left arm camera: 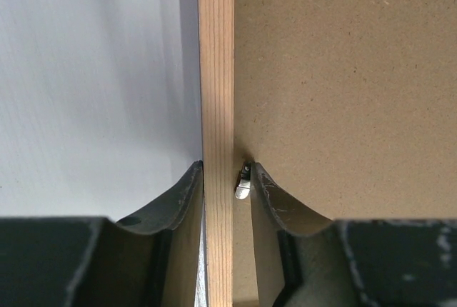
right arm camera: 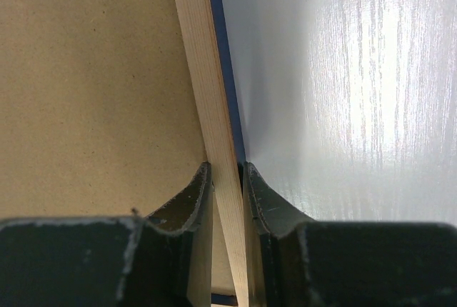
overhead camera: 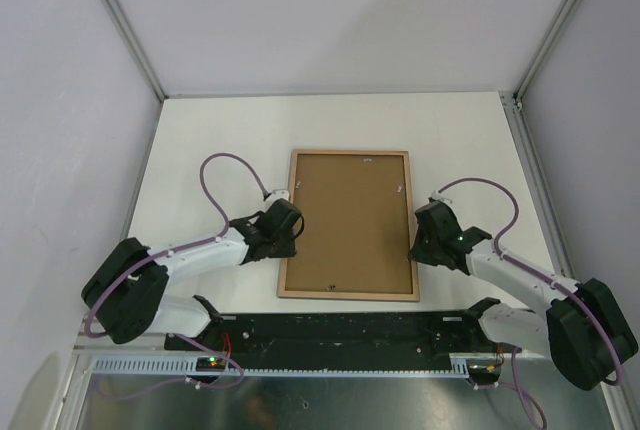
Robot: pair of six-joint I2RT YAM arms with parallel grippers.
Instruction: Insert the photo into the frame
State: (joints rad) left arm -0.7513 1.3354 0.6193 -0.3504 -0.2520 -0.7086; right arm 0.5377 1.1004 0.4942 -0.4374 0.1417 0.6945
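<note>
The frame (overhead camera: 349, 154) lies face down on the white table, its light wood back up, with the brown backing board (overhead camera: 350, 220) inside it. The photo is not visible in any view. My left gripper (overhead camera: 287, 222) straddles the frame's left rail (left arm camera: 216, 71), one finger outside against the wood, the other inside against a small metal tab (left arm camera: 243, 189). My right gripper (overhead camera: 418, 235) is closed on the right rail (right arm camera: 200, 57), whose navy front edge (right arm camera: 218, 28) shows.
The white table (overhead camera: 220, 140) surrounds the frame and is enclosed by grey walls at the back and sides. A black rail with the arm bases (overhead camera: 340, 335) runs along the near edge. Cables loop from both wrists.
</note>
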